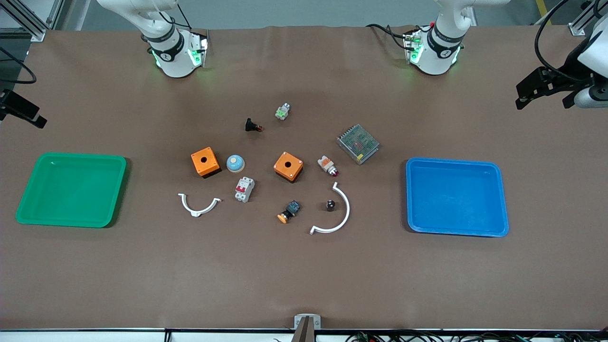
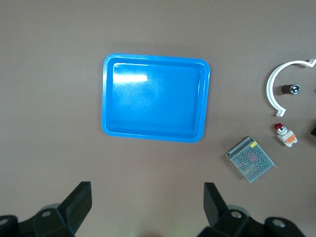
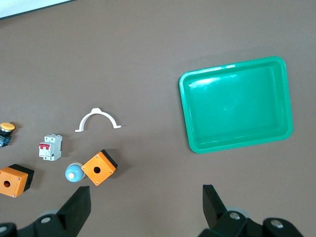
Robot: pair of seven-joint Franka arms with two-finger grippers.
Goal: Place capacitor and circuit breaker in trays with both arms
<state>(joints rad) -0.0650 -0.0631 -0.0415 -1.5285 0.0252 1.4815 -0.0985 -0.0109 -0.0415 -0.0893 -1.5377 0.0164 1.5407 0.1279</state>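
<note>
Both arms wait raised. The left gripper [image 2: 145, 207] hangs wide open and empty over bare table near the blue tray [image 1: 494, 230]; the right gripper [image 3: 145, 207] likewise near the green tray [image 1: 28, 216].

The circuit breaker [image 1: 244, 189] lies at five o'clock from an orange box [image 1: 205, 161].

The capacitor [image 1: 330, 205], seemingly lying sideways, sits inside a white arc [image 1: 343, 216]; it could roll, or fingers could snag the arc.

— What is seen below the left gripper [image 2: 148, 205]?

— Its fingers [image 2: 79, 200] are spread wide above bare table; a blue tray [image 2: 109, 94] is seen, and well apart a capacitor [image 2: 290, 89] is cupped by a white curved bracket [image 2: 270, 89].
</note>
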